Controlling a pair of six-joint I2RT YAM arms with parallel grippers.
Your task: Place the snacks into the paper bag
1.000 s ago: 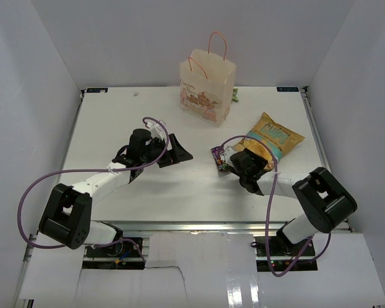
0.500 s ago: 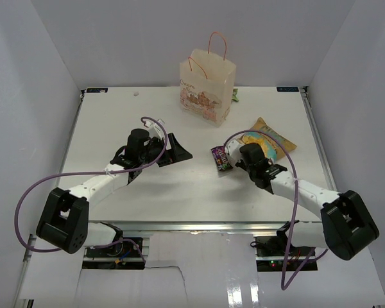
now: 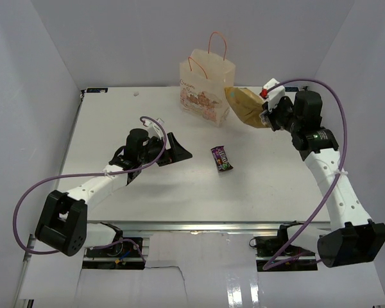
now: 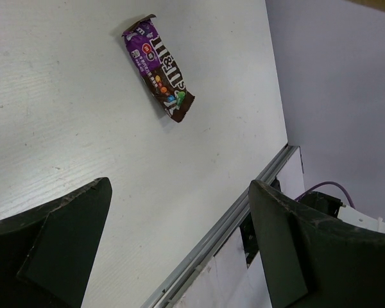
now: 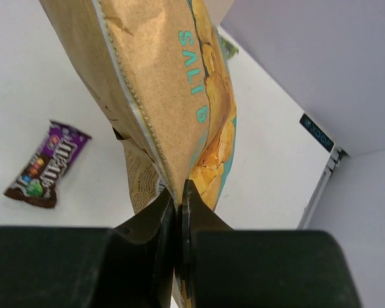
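Top view: chip bag (image 3: 246, 104) has left the desk (image 3: 115, 128), pinched in the right jaws at 3 o'clock of the paper bag (image 3: 205, 83), so drop-in looks next; purple candy pack (image 3: 221, 158) still mid-desk. Left wrist: left jaws wide, empty. Right wrist: jaws clamped on chip bag's seam.

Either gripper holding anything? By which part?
Right gripper pinches the chip bag by its edge seam, in the air near the paper bag. Left gripper open, holding nothing.

My white counter (image 3: 109, 128) bears a dark purple pack (image 3: 221, 158) lying flat right of my left gripper (image 3: 179, 149), and the paper bag (image 3: 205, 86) upright left of my right gripper (image 3: 265, 117).
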